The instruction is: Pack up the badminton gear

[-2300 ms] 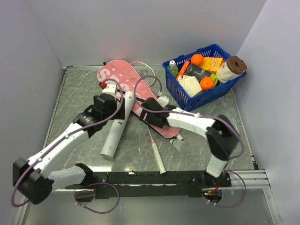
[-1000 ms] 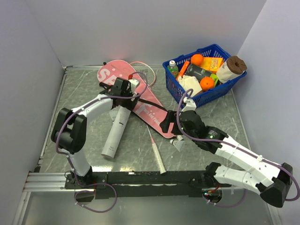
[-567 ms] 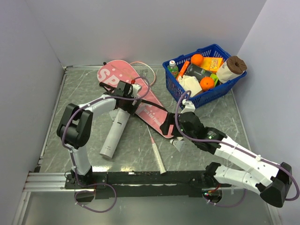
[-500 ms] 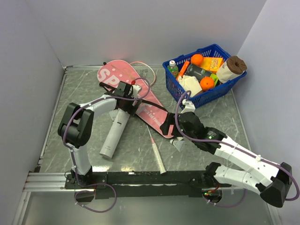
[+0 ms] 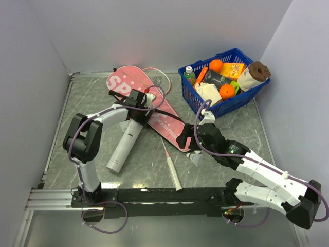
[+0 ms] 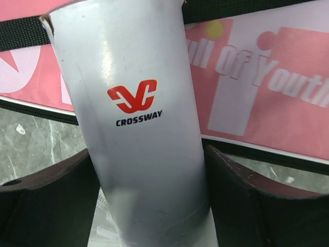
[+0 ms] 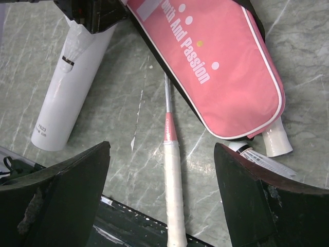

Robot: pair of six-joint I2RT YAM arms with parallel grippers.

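The long white tube (image 5: 124,141) lies on the table, its far end against the pink "SPORT" bag (image 5: 154,110). My left gripper (image 5: 138,104) is shut on the tube's far end; in the left wrist view the tube (image 6: 136,118) fills the gap between both fingers (image 6: 46,198). My right gripper (image 5: 186,140) is open and empty, hovering above the bag's narrow end by a racket's white handle (image 7: 173,193). The white shuttlecock (image 7: 259,159) lies beside a second white handle (image 7: 275,141) poking out of the bag. A pink racket hoop (image 5: 160,77) shows behind the bag.
The blue basket (image 5: 241,100) of groceries stands at the back right, near my right arm. A black strap (image 5: 167,114) crosses the bag. The black mounting rail (image 5: 164,194) runs along the near edge. White walls close in the table on three sides.
The tube's near end has swung a little to the left with my left gripper on its far end. My right gripper is now almost still over the bag's narrow end.
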